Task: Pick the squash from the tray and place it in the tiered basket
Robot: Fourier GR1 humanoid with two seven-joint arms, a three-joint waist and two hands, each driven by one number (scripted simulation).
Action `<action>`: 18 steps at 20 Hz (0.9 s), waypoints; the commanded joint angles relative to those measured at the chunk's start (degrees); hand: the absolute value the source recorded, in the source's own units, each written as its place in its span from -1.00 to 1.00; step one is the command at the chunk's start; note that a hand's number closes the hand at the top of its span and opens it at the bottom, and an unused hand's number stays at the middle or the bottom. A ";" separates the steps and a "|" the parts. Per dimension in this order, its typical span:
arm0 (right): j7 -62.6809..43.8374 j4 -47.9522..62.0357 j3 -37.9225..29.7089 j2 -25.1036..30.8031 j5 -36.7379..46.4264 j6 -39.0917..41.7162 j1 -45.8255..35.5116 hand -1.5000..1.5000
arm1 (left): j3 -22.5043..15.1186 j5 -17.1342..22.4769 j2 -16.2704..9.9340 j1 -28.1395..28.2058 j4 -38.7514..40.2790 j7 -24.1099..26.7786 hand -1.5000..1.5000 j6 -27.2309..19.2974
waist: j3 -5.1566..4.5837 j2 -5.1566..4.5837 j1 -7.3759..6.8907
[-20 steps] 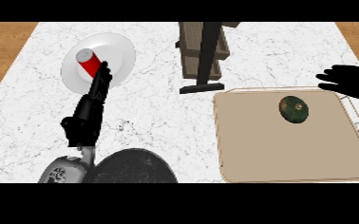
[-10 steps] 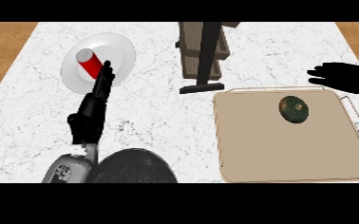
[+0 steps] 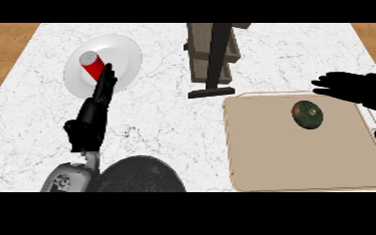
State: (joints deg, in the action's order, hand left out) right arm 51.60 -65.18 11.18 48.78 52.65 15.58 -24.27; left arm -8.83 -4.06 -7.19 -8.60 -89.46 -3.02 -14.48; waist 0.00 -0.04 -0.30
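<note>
A dark green squash (image 3: 308,114) lies in the far right part of a beige tray (image 3: 279,154) on the marble counter. My right hand (image 3: 352,87) comes in from the right edge, fingers spread and open, just beyond the tray's far right corner and a little up and right of the squash, holding nothing. The tiered basket (image 3: 213,55), brown with a black stand, is at the back centre. My left hand (image 3: 94,114) rests open at the left, fingers pointing toward a white plate.
A white plate (image 3: 121,55) at the back left carries a red can (image 3: 91,63). A dark round pan (image 3: 140,175) sits at the near edge by my left forearm. Wooden floor shows past the counter's left and right far corners.
My right hand has moved leftward from the right edge, closer to the tray's far corner and the squash. The left hand shifted slightly.
</note>
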 commanded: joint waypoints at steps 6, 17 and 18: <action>2.09 1.87 0.53 -2.85 1.50 5.80 -3.06 -1.00 | 1.19 -0.33 0.46 -2.37 -0.87 -3.02 0.00 1.64 | 0.00 0.01 -0.05; -1.67 0.71 1.46 -8.33 7.11 2.55 1.43 -1.00 | 0.85 -2.86 2.01 1.94 -3.73 -2.68 0.00 0.95 | 0.00 0.10 0.16; -0.71 5.29 1.07 -8.83 7.82 2.95 -2.08 -1.00 | -0.77 -2.97 2.07 5.67 -5.40 -0.36 0.00 1.92 | 0.01 0.04 -0.21</action>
State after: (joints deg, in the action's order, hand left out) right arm 49.22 -62.43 12.83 41.65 59.01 16.23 -25.05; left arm -8.45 -6.42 -4.97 -6.58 -90.92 -2.96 -13.37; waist 0.00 -0.01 -0.29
